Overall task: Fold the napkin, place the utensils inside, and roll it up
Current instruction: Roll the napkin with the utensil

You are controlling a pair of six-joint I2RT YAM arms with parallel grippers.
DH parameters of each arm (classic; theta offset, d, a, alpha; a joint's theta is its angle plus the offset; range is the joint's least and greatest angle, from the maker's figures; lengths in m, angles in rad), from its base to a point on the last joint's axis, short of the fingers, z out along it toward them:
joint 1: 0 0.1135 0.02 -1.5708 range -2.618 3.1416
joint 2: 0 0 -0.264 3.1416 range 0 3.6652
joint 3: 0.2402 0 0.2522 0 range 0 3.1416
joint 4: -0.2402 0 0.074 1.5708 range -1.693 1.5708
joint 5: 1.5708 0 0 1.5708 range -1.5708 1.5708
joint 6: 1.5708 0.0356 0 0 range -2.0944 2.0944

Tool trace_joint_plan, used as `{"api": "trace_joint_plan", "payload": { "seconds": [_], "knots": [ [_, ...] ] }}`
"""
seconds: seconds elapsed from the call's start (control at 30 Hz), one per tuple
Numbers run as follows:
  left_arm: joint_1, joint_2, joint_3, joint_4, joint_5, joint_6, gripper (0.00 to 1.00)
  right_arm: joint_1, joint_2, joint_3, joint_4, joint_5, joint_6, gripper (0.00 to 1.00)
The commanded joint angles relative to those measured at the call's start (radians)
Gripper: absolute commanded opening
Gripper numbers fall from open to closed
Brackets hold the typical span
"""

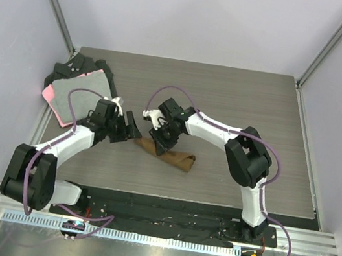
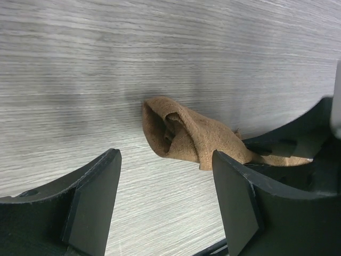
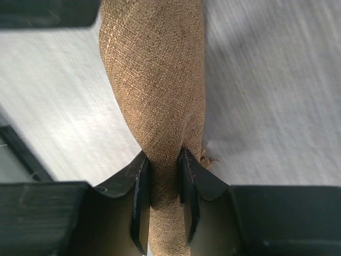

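- Napkin (image 1: 177, 160) — one, brown, bunched into a loose roll, lying on the bench (image 1: 241, 100) at centre frame.
- Right end effector (image 3: 162, 170) — one, fingers pinched narrow on the napkin.
- Left end effector (image 2: 165, 165) — one, jaws wide, holding nothing, just left of the napkin's end.
- Grey cloth with pink edge (image 1: 74, 95) — one, upper left, well apart from the napkin.
- Black cloths (image 1: 76, 66) — heaped under the grey one; number cannot be told.
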Motion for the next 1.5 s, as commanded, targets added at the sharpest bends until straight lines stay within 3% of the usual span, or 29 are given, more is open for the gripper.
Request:
{"api": "trace_joint_plan", "payload": {
  "seconds": [0.0, 0.37, 0.73, 1.0, 1.13, 1.23, 1.3, 1.47],
  "knots": [
    [0.002, 0.005, -0.012, 0.101, 0.058, -0.001, 0.72, -0.049, 0.025, 0.066, -0.070, -0.209, 0.082, 0.28],
    [-0.004, 0.065, -0.058, 0.333, 0.110, 0.001, 0.66, -0.172, 0.132, 0.077, -0.070, -0.448, 0.112, 0.26],
    [-0.032, 0.198, -0.041, 0.502, 0.139, -0.028, 0.64, -0.226, 0.212, 0.104, -0.073, -0.507, 0.123, 0.24],
    [-0.044, 0.285, -0.025, 0.513, 0.159, -0.033, 0.35, -0.226, 0.200, 0.115, -0.079, -0.462, 0.138, 0.25],
    [-0.044, 0.324, 0.013, 0.487, 0.165, -0.036, 0.12, -0.226, 0.157, 0.137, -0.093, -0.399, 0.154, 0.36],
    [-0.044, 0.356, 0.066, 0.399, 0.167, -0.025, 0.00, -0.226, 0.078, 0.137, -0.096, -0.340, 0.160, 0.53],
    [-0.044, 0.374, 0.093, 0.328, 0.170, -0.016, 0.00, -0.216, 0.000, 0.126, -0.080, -0.263, 0.145, 0.65],
    [-0.044, 0.400, 0.177, 0.179, 0.170, -0.010, 0.00, -0.155, -0.180, -0.015, 0.068, -0.061, 0.061, 0.80]
  ]
}}
